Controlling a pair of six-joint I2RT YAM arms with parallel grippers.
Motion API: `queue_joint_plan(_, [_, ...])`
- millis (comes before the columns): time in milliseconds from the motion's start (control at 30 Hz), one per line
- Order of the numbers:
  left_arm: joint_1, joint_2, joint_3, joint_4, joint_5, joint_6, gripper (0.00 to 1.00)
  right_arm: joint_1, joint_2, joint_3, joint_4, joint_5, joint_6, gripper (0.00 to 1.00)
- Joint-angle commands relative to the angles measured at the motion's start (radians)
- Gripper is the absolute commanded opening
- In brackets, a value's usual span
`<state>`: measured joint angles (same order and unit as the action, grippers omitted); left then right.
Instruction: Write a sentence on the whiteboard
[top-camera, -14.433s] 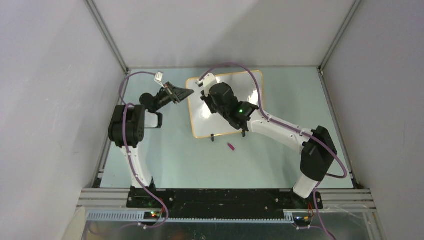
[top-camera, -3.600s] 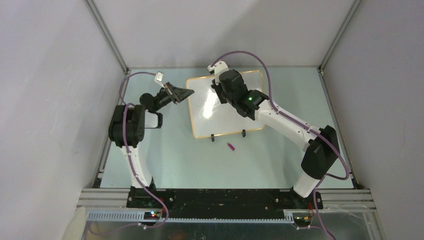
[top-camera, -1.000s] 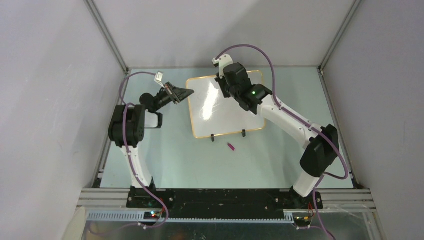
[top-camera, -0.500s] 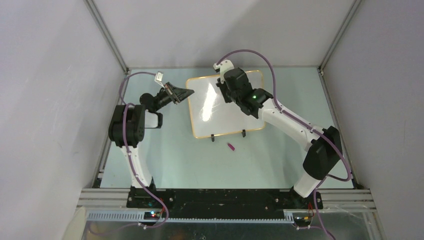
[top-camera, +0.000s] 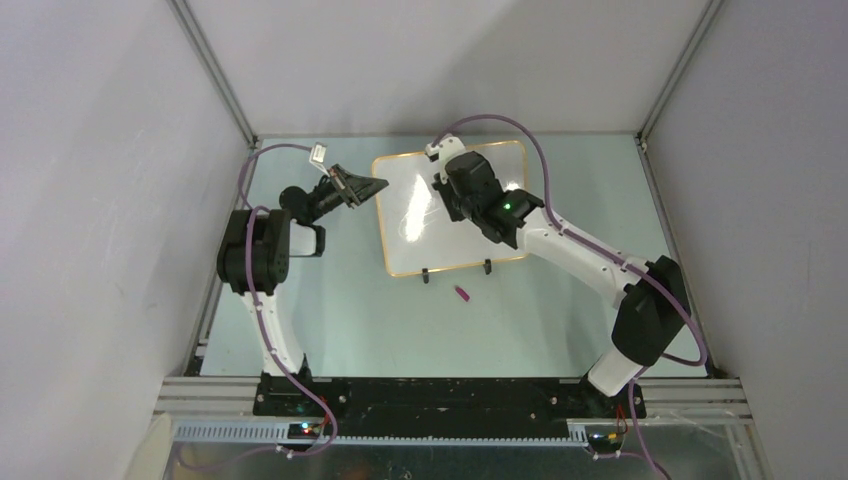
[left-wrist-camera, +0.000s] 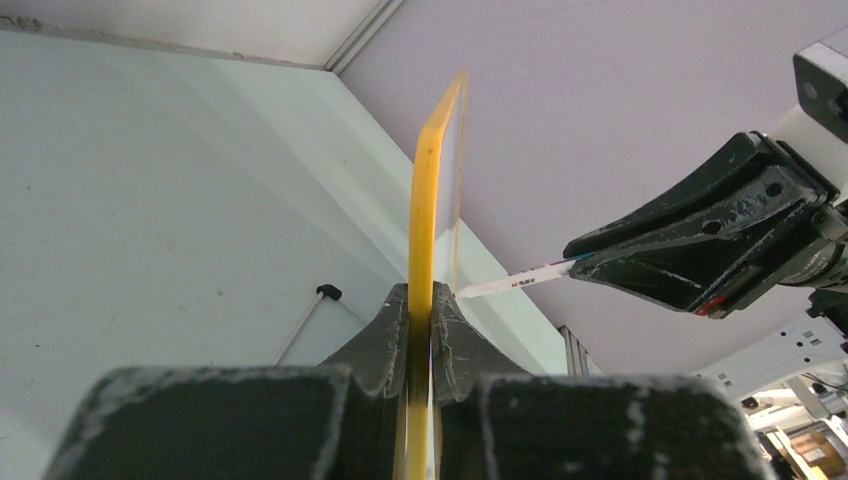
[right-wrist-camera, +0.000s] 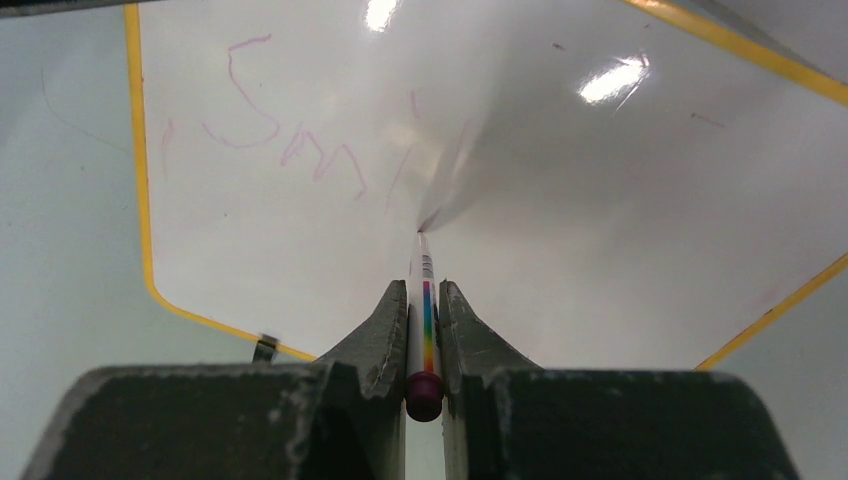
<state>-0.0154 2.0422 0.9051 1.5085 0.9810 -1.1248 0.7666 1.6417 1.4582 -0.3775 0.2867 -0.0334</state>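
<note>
The left gripper (left-wrist-camera: 420, 305) stays where it was, its jaws pinching the left edge of the whiteboard (top-camera: 455, 245), which sits on the far middle of the counter (top-camera: 330, 320). The board is glossy white with rounded corners, a thin orange-yellow frame and two black clip feet (top-camera: 487, 266) on its near edge. Faint pink strokes cross its upper left part in the right wrist view, and bright reflections sit above them. Over the board's middle, the right gripper (right-wrist-camera: 424, 295) has slid slightly nearer than half a second ago. Its jaws are clamped on a rainbow-striped marker (right-wrist-camera: 426, 330) whose tip meets the surface. A small purple piece (top-camera: 463, 293) lies just in front of the board's near edge.
</note>
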Motion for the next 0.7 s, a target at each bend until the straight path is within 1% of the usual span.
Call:
queue_joint_plan(0, [-0.023, 0.016, 0.008, 0.021, 0.081, 0.052, 0.0, 0.004, -0.023, -0.023, 0.005, 0.021, 0.011, 0.0])
queue_joint_plan(133, [-0.023, 0.016, 0.007, 0.021, 0.081, 0.052, 0.0, 0.003, -0.033, -0.019, 0.027, 0.014, -0.003, 0.0])
queue_joint_plan(367, [-0.023, 0.016, 0.009, 0.021, 0.081, 0.052, 0.0, -0.001, -0.066, 0.049, 0.002, 0.0, -0.021, 0.0])
queue_joint_plan(667, [-0.022, 0.018, 0.009, 0.021, 0.081, 0.051, 0.0, -0.018, -0.063, 0.081, -0.011, -0.003, -0.026, 0.0])
